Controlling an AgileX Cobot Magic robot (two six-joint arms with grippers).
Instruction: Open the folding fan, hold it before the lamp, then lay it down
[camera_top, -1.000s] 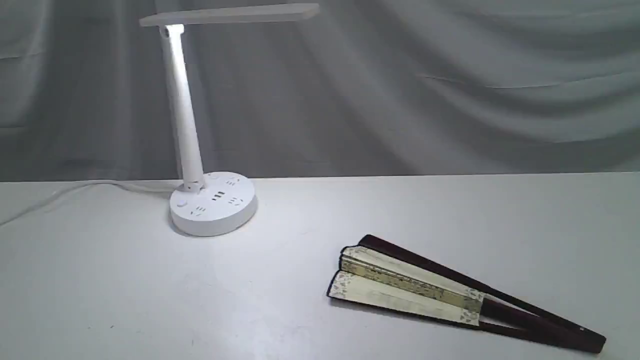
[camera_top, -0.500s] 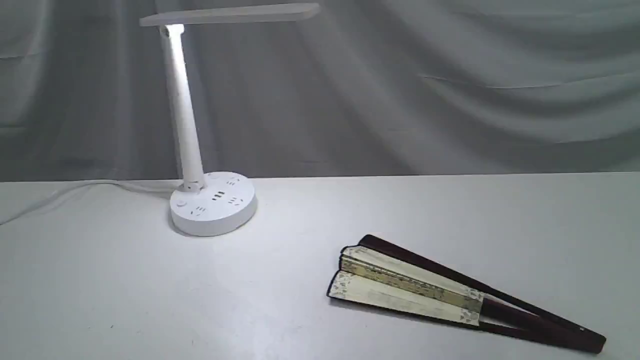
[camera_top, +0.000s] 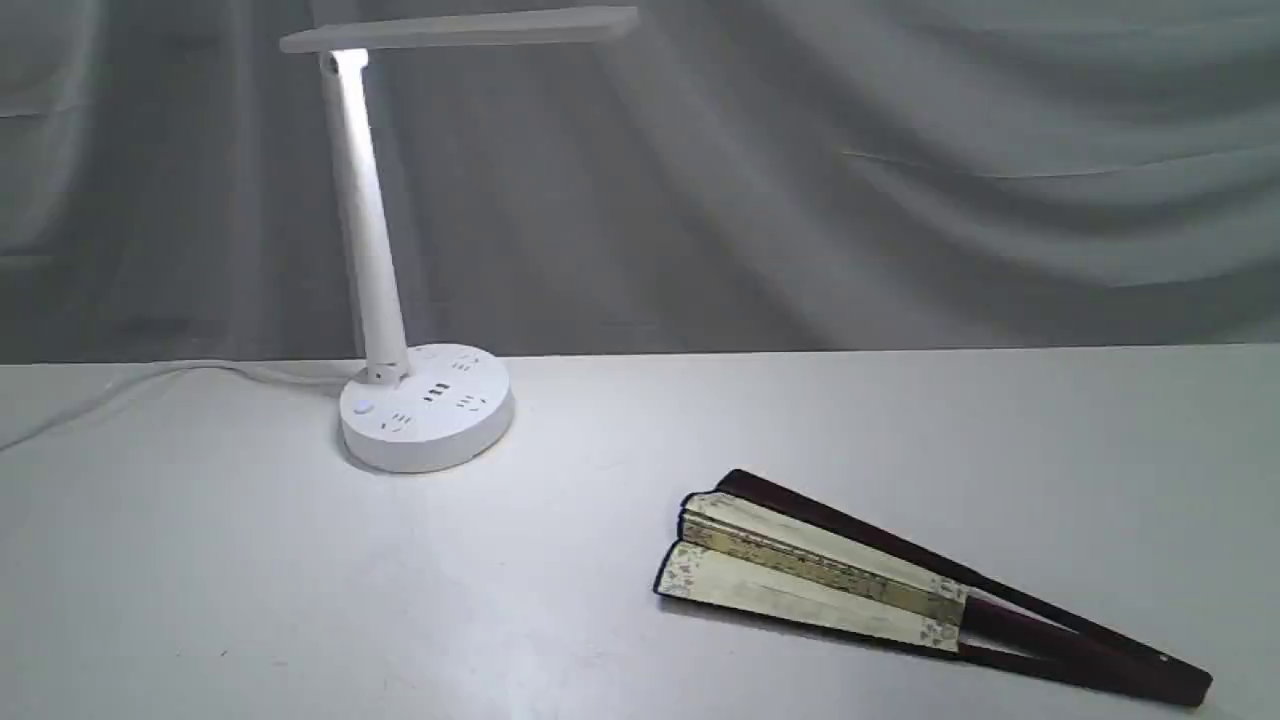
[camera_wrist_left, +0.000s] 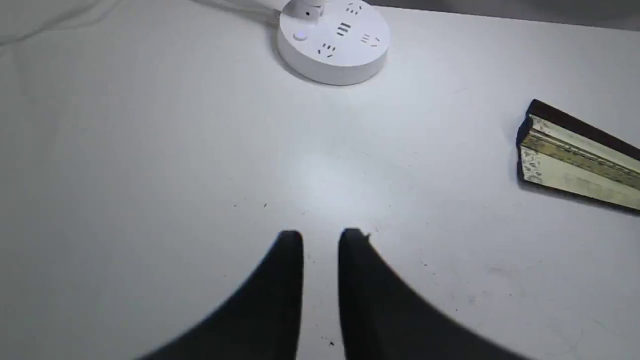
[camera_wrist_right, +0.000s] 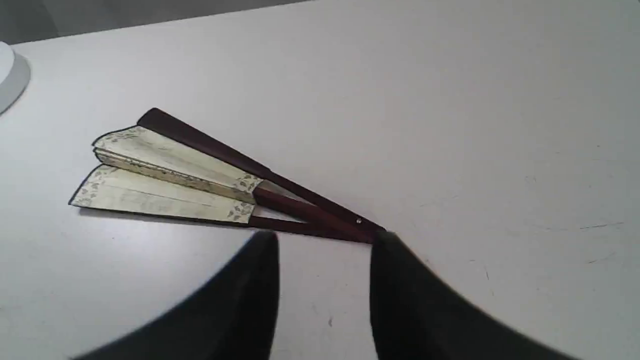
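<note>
Folding fan (camera_top: 820, 575), partly spread and flat on the table (camera_top: 300, 600), toward the right of the exterior view and well apart from the lamp (camera_top: 365, 230). Probably light. Paper leaf (camera_wrist_right: 150, 197) thin, pleated, likely to crease or tear under a pinch. Maroon guards (camera_wrist_right: 200, 141) stiff and smooth, perhaps slippery. Best hold judged to be on the guards near the rivet (camera_wrist_right: 358, 220), never on the paper. Right gripper (camera_wrist_right: 324, 240) parted wide and empty, high above the table, not touching the fan. Left gripper (camera_wrist_left: 321, 237) parted by a narrow gap, empty, over bare table in front of the lamp base.
</note>
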